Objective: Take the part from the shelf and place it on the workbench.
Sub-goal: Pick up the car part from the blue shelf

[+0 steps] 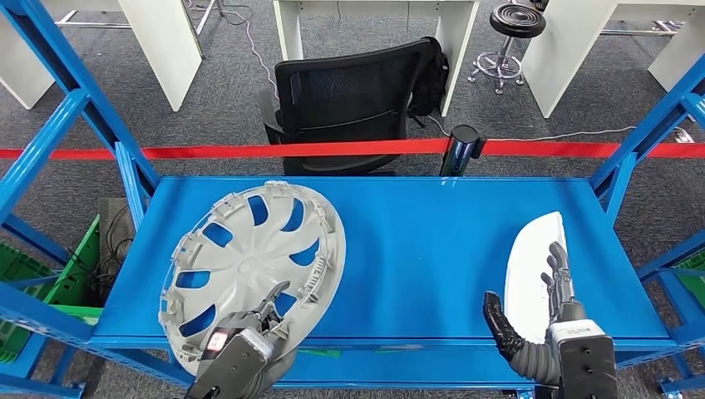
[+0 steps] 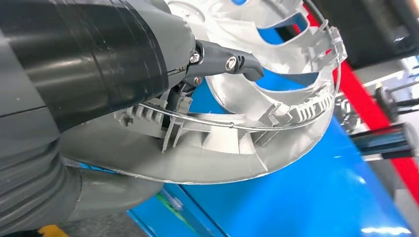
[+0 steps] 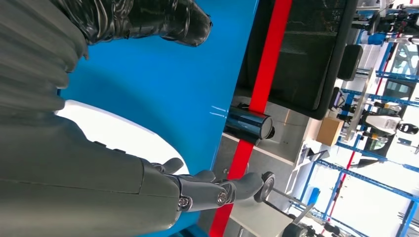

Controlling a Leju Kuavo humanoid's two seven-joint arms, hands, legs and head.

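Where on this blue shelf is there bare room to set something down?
The widest bare patch is the middle of the blue shelf, between the grey wheel cover on the left and the white panel on the right. It is crowded at the front corners, where the left hand and right hand sit.

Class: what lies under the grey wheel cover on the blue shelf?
Under the wheel cover blue shelf shows through its slots. The left hand grips its near rim. Whatever its solid parts cover stays hidden.
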